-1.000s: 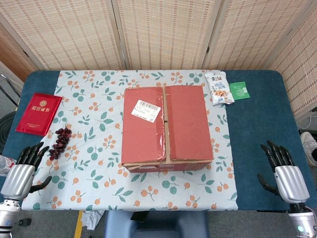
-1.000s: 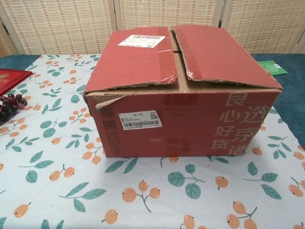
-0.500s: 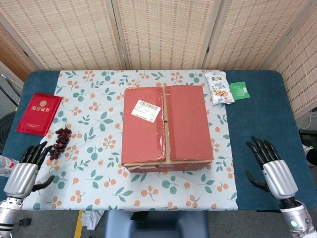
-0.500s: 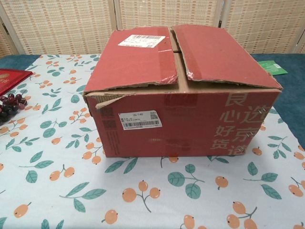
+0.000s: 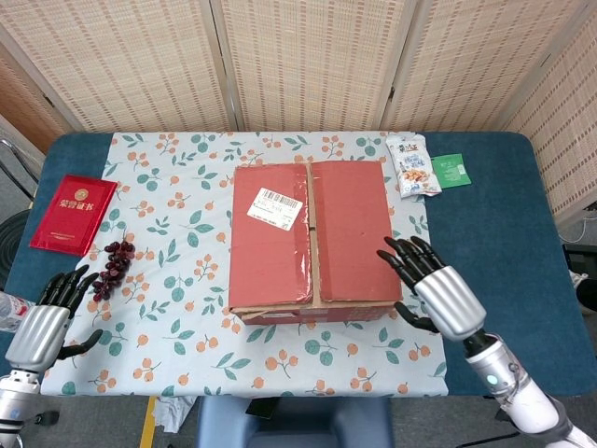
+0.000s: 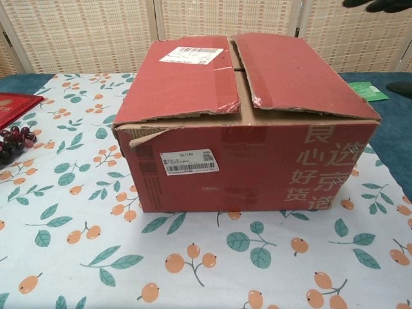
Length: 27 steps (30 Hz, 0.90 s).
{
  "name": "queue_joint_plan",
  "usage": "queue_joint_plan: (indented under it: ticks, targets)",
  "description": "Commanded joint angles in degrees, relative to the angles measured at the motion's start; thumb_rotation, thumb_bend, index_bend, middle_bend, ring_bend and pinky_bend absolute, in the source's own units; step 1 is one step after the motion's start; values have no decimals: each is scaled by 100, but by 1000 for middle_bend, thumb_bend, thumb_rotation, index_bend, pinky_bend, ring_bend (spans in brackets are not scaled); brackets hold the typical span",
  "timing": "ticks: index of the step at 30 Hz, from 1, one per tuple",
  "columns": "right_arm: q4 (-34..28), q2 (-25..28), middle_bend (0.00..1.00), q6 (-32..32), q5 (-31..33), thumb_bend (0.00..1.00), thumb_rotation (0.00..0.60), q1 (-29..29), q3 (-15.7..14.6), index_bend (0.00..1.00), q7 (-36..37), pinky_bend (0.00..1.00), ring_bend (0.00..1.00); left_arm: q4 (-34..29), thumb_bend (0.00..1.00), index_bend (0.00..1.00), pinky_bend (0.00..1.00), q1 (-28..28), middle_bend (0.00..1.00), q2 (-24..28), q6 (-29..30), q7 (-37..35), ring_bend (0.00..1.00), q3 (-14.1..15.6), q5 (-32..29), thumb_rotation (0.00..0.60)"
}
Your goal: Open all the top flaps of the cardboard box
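A red cardboard box (image 5: 312, 238) (image 6: 248, 122) stands mid-table on the patterned cloth. Both of its top flaps lie down, meeting at a centre seam, and a white shipping label is on the left flap. My right hand (image 5: 432, 285) hovers by the box's near right corner, fingers spread, holding nothing; in the chest view only its dark fingertips (image 6: 380, 5) show at the upper right. My left hand (image 5: 42, 327) hangs off the table's near left corner, fingers apart and empty.
A red booklet (image 5: 73, 214) lies at the left, with dark grapes (image 5: 112, 268) beside it. A snack bag (image 5: 410, 166) and a green packet (image 5: 449, 172) lie behind the box on the right. Woven screens stand behind the table.
My right hand has swung in from the table's right edge toward the box's near right corner. The left hand has barely moved. The box is unchanged.
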Motion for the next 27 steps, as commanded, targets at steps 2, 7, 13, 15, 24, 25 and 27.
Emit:
queue_joint_plan:
  ticks: [2,7,13,15,24,25,27]
  targets:
    - [-200,-189,0,-302,143,429,600,256,57,0,-355,0,0,2,323,0,0,8,0,15,12,-23,0,15,13,600]
    - [-296,-387,0,-563,320,429,600,489,78,0,-730,0,0,-5,323,0,0,27,0,24,54,-42,0,18,17,600]
    - [-271,-669,0,-839,642,429,600,770,134,0,-1210,0,0,-27,323,0,0,76,0,59,99,-93,0,27,-20,600]
    - [-237,-789,0,-895,764,429,600,867,172,0,-1426,0,0,-34,323,0,0,93,0,71,128,-121,0,29,-18,600]
    - [-113,-1194,0,-1105,1305,429,600,1252,291,0,-1987,0,0,-33,323,0,0,121,0,116,160,-273,0,42,2,600]
    - [-97,-1233,0,-1108,1338,428,600,1287,301,0,-2040,0,0,-29,324,0,0,123,0,117,165,-271,0,38,-4,600]
    - [-62,-1305,0,-1094,1389,428,600,1348,317,0,-2152,0,0,-28,323,0,0,126,0,114,165,-250,0,33,-15,600]
